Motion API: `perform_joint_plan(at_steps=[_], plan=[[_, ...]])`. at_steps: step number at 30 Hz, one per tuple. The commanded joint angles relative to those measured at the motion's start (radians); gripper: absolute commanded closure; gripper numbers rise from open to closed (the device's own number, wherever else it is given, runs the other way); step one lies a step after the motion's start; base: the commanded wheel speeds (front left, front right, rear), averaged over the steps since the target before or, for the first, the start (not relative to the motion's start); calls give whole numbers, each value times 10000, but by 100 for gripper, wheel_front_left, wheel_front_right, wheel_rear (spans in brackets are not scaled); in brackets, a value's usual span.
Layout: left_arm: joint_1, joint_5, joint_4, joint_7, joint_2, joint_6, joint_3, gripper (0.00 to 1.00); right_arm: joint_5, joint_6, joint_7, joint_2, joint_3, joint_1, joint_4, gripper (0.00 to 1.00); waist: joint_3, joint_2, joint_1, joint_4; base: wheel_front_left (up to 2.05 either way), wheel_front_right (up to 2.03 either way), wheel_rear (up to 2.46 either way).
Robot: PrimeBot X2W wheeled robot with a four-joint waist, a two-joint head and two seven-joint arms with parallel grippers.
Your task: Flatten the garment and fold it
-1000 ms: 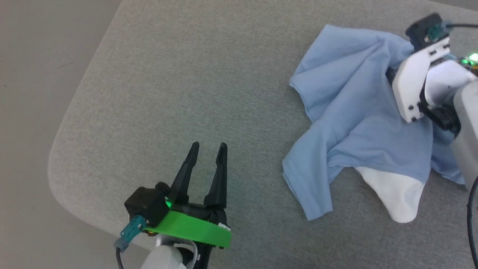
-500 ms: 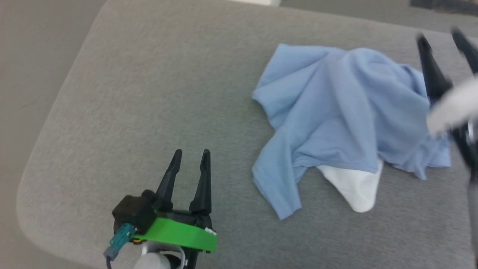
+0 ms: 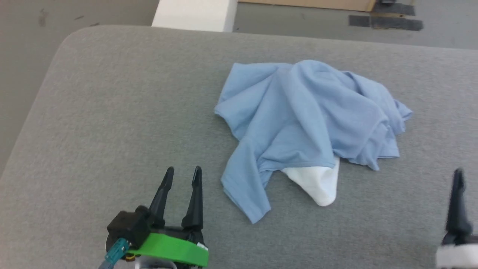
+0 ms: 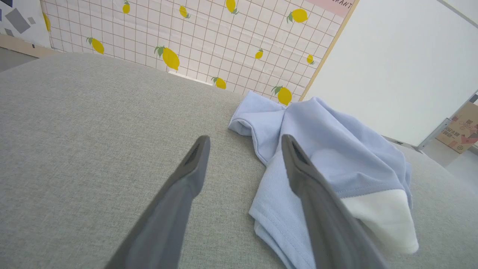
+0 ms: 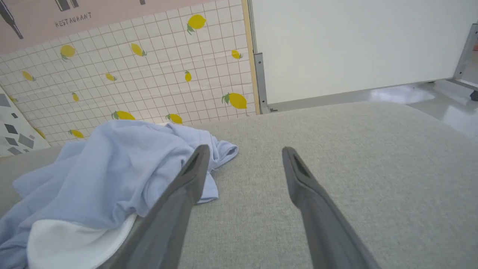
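Note:
The garment (image 3: 302,123), a light blue shirt with a white inner flap poking out at its near edge, lies crumpled on the grey cushioned surface (image 3: 112,112). My left gripper (image 3: 183,172) is open and empty, near and to the left of the garment's lower sleeve. In the left wrist view the garment (image 4: 328,157) lies just right of the open left gripper (image 4: 244,144). My right gripper (image 5: 244,153) is open and empty over bare fabric, with the garment (image 5: 112,164) to its left. One dark finger (image 3: 457,201) of it rises at the lower right of the head view.
The grey surface ends in a rounded corner at the far left (image 3: 71,35). Beyond its far edge stand a white block (image 3: 194,15) and floor with dark tape strips (image 3: 384,22). A lemon-patterned wall (image 4: 179,41) and a white panel (image 5: 354,45) are behind.
The head camera has tilted, so the whole picture shifted. My right gripper moved away from the garment and drew back to the lower right. The garment settled into a heap.

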Motion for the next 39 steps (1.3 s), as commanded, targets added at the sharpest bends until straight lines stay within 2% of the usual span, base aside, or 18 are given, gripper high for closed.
perform_joint_plan(at_steps=[1, 5, 7, 12, 19, 23, 26, 29, 30, 31, 36, 39], plan=[[131, 212, 71, -45, -22, -65, 42, 0, 16, -13, -205, 8, 164, 127, 113, 0, -169, 0, 1, -288, 0, 0, 0], [73, 340, 304, -12, 39, -138, 52, 0, 16, -13, -500, 10, 303, 154, 418, 0, -272, 0, 1, -433, 0, 0, 0], [-150, 313, 421, 338, 129, -223, -41, 0, 58, -13, -572, 10, 247, 53, 482, 0, -322, 0, 1, -455, 0, 0, 0], [-1258, 273, 854, 2707, 604, -438, -505, 0, 130, -13, -625, 11, 270, -14, 615, 0, -373, 0, 1, -429, 0, 0, 0], [-2572, 103, 1780, 6122, 895, -467, -1068, 0, 306, -13, -663, 12, 555, -107, 924, 0, -216, 0, 1, -570, 0, 0, 0], [-2837, -17, 2391, 7513, 938, -219, -1184, 0, 412, -13, -695, 12, 677, -222, 988, 0, -73, 0, 1, -773, 0, 0, 0], [-2916, -48, 2524, 7754, 913, -157, -1236, 0, 463, -13, -719, 12, 675, -267, 1041, 0, 24, 0, 1, -900, 0, 0, 0], [-2931, -38, 2696, 7474, 847, -255, -1350, 0, 496, -13, -747, 12, 682, -305, 1129, 0, 74, 0, 1, -998, 0, 0, 0], [-2931, -30, 2742, 7328, 830, -315, -1400, 74, 506, -13, -754, 12, 696, -307, 1150, 0, 71, 0, 1, -1022, 0, 0, 0], [-2909, -90, 2803, 7142, 773, -376, -1424, 100, 521, -13, -763, 12, 712, -302, 1181, 0, 47, 0, 1, -1040, 0, 0, 0], [-2913, -439, 2636, 6192, 593, -535, -1251, 100, 562, -13, -791, 12, 734, -244, 1334, 0, -178, 0, 1, -919, 0, 0, 0], [-2755, -802, 2088, 5846, 694, -531, -826, 100, 553, -13, -798, 12, 760, -216, 1342, 0, -303, 0, 1, -785, 0, 0, 0]])
